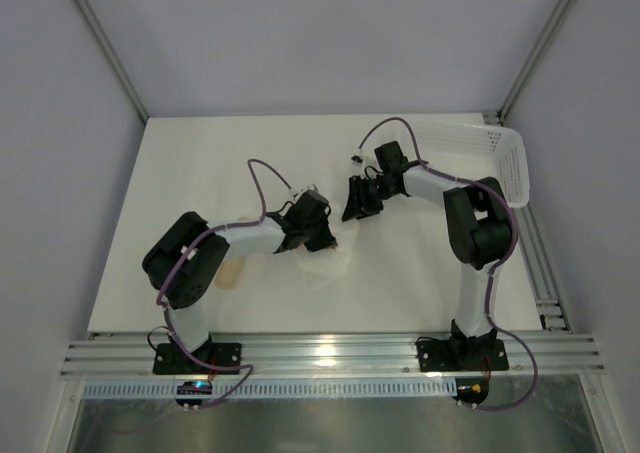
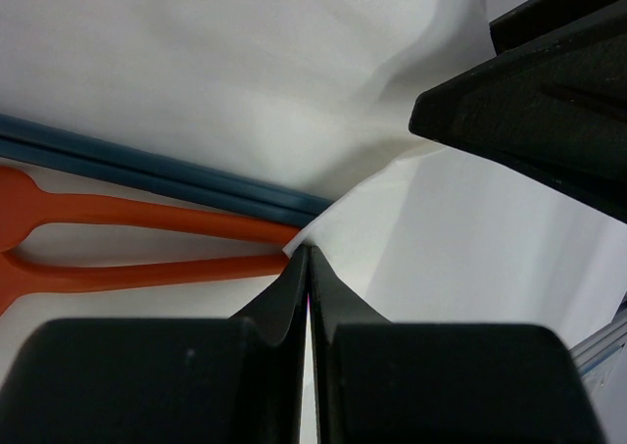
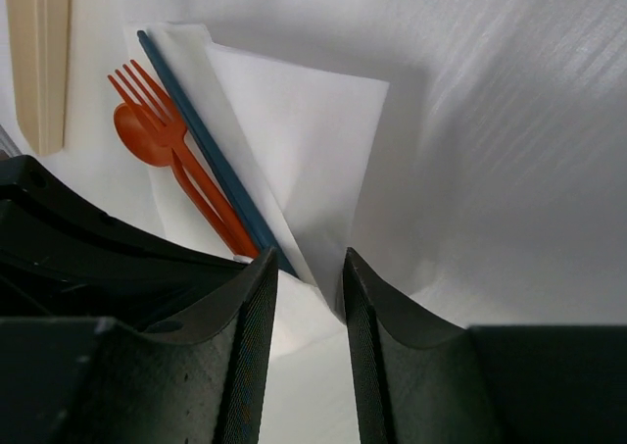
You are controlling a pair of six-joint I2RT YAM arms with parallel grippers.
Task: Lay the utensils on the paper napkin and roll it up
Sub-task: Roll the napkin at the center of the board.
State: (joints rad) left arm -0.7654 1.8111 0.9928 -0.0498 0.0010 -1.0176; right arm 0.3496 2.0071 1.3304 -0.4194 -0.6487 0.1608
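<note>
I judge the main risk is the thin napkin (image 3: pixel 294 140) slipping open or tearing if either gripper tugs, spilling the fork (image 3: pixel 147 91), spoon (image 3: pixel 135 135) and blue stick (image 3: pixel 196 130) lying in its fold. Near the table's (image 1: pixel 200 173) middle, the left gripper (image 2: pixel 309 260) reaches in low, fingers together, seemingly pinching the fold. Just beyond, the right gripper (image 3: pixel 309 268) angles down, fingers apart astride that fold
</note>
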